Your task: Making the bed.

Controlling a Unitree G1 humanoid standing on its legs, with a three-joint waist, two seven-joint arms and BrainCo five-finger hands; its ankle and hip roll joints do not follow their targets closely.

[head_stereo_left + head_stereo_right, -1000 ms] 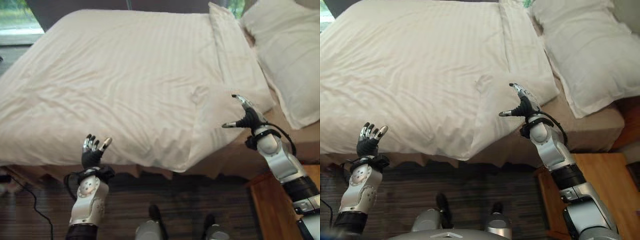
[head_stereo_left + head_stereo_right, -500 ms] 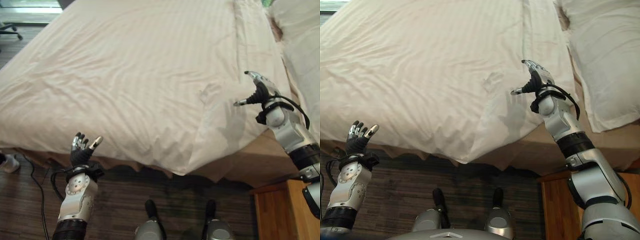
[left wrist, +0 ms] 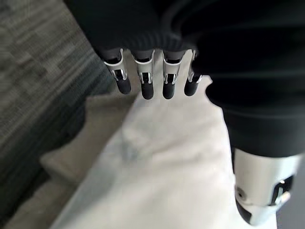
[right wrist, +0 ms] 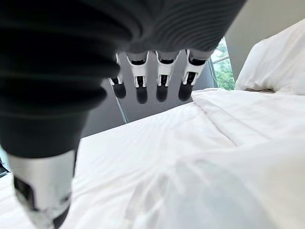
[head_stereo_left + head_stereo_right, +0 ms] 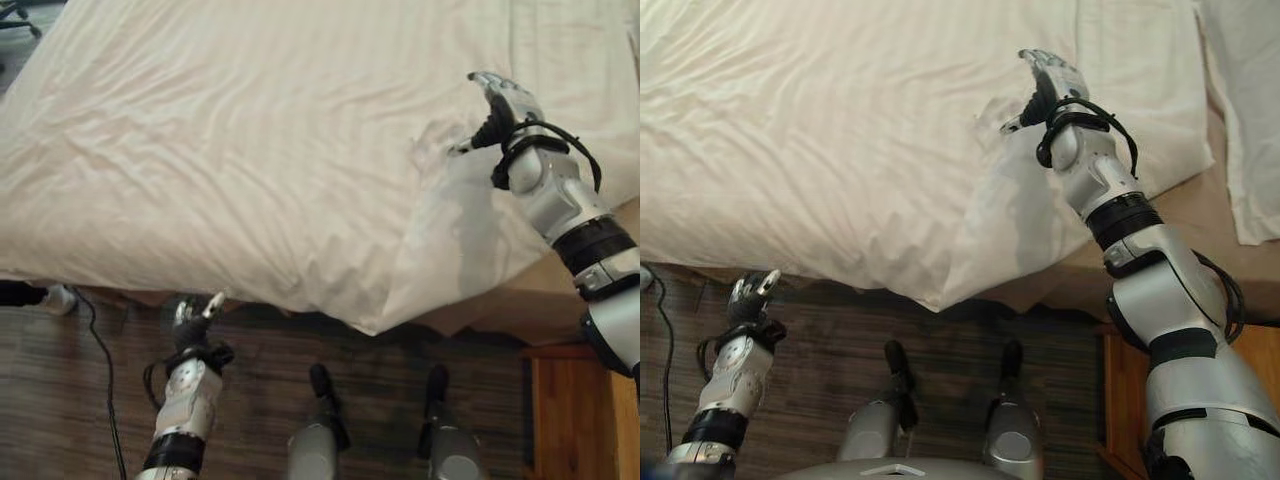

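Note:
A white striped duvet (image 5: 250,150) covers the bed, and its near corner (image 5: 375,318) hangs over the bed's edge. My right hand (image 5: 500,100) hovers open above the duvet, beside a raised crease (image 5: 428,150), holding nothing. In the right wrist view its fingers (image 4: 162,81) are straight above the duvet (image 4: 190,157). My left hand (image 5: 193,318) is open, low over the floor just below the duvet's front edge. In the left wrist view its fingers (image 3: 143,86) reach toward the white cloth (image 3: 167,167) without touching it.
Bare beige mattress (image 5: 565,285) shows to the right of the duvet's corner. A white pillow (image 5: 1250,110) lies at the bed's right end. A wooden nightstand (image 5: 585,410) stands at the lower right. Dark striped carpet (image 5: 80,400) lies before the bed.
The camera has tilted down and nearer the bed. My right hand has reached farther over the duvet to the crease. My left hand has dropped below the duvet's front edge.

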